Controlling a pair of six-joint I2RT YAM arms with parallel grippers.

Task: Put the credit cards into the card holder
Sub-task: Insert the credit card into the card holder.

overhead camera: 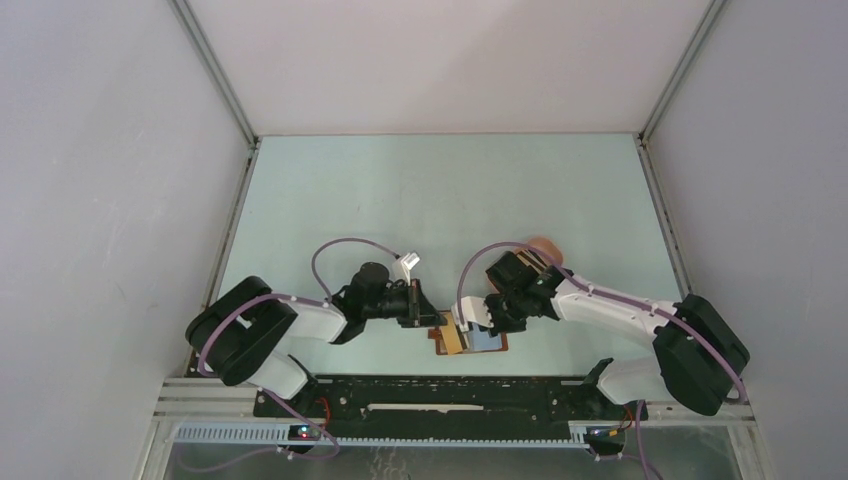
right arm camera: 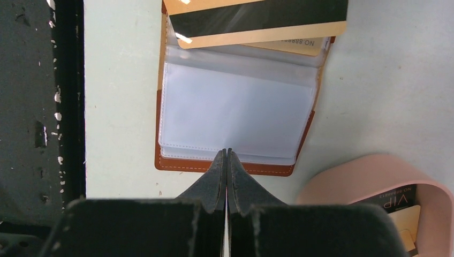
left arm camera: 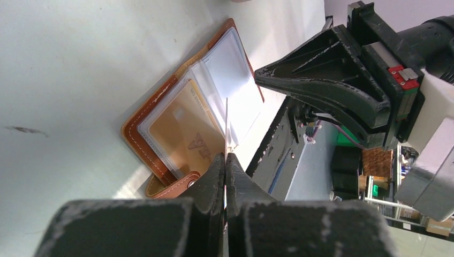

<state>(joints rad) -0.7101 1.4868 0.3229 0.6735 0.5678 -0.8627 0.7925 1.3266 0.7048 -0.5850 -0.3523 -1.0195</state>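
The reddish-brown card holder (overhead camera: 468, 340) lies open near the table's front edge, its clear sleeves facing up. It also shows in the left wrist view (left arm camera: 134, 136) and the right wrist view (right arm camera: 176, 162). One gold card (left arm camera: 182, 134) sits in a sleeve. My left gripper (left arm camera: 226, 158) is shut on a yellow-orange card (right arm camera: 257, 19) with a black stripe, held edge-on (left arm camera: 226, 120) over the holder's fold. My right gripper (right arm camera: 226, 152) is shut, with its tips at the near edge of the empty sleeve (right arm camera: 235, 107). In the top view the left gripper (overhead camera: 432, 318) and right gripper (overhead camera: 478, 325) meet over the holder.
A pink oval tray (right arm camera: 369, 176) stands just right of the holder, with a black VIP card (right arm camera: 393, 199) and another card in it. It shows behind the right arm in the top view (overhead camera: 545, 246). The black front rail (overhead camera: 440, 395) runs close below the holder.
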